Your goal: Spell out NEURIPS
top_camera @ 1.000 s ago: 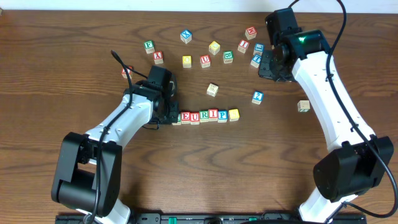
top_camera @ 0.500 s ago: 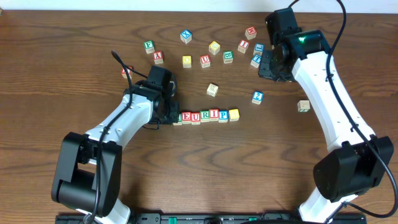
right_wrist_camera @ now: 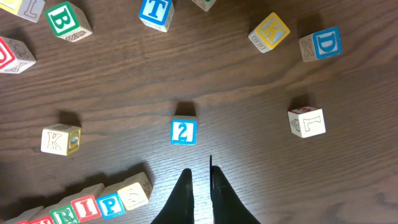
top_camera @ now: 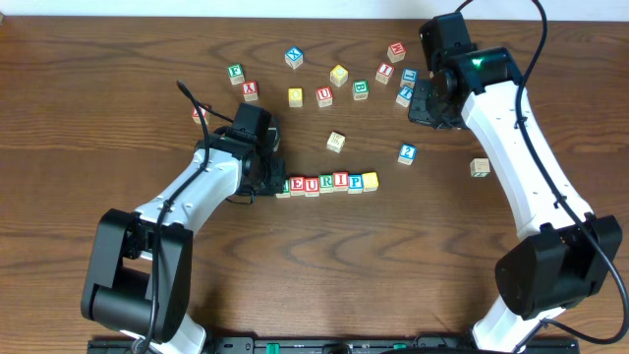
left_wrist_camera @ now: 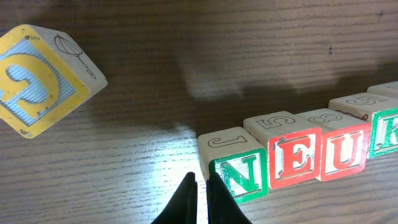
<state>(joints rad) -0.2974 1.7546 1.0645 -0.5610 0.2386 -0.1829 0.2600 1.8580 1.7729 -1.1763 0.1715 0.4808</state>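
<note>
The lettered cubes stand in one row [top_camera: 329, 183] at mid-table. In the left wrist view the green N [left_wrist_camera: 239, 174], red E [left_wrist_camera: 295, 158] and red U [left_wrist_camera: 345, 152] sit side by side, with a green letter cut off at the frame edge. The right wrist view shows the other end: red I [right_wrist_camera: 83, 208], blue P [right_wrist_camera: 111, 203] and a yellow-faced cube [right_wrist_camera: 134, 191]. My left gripper [left_wrist_camera: 199, 182] is shut and empty, its tip against the N cube's left side. My right gripper [right_wrist_camera: 199, 171] hangs shut and empty, above bare wood near a blue "2" cube [right_wrist_camera: 183, 132].
Loose cubes lie scattered at the back [top_camera: 339, 75], among them B [right_wrist_camera: 68, 20], T [right_wrist_camera: 155, 11], K [right_wrist_camera: 269, 32], D [right_wrist_camera: 320, 43] and L [right_wrist_camera: 306, 121]. A yellow cube [left_wrist_camera: 40, 81] sits left of the row's head. One cube [top_camera: 480, 167] lies alone at the right.
My left gripper and the N end of the row have crept very slightly to the right. The right arm has not moved.
</note>
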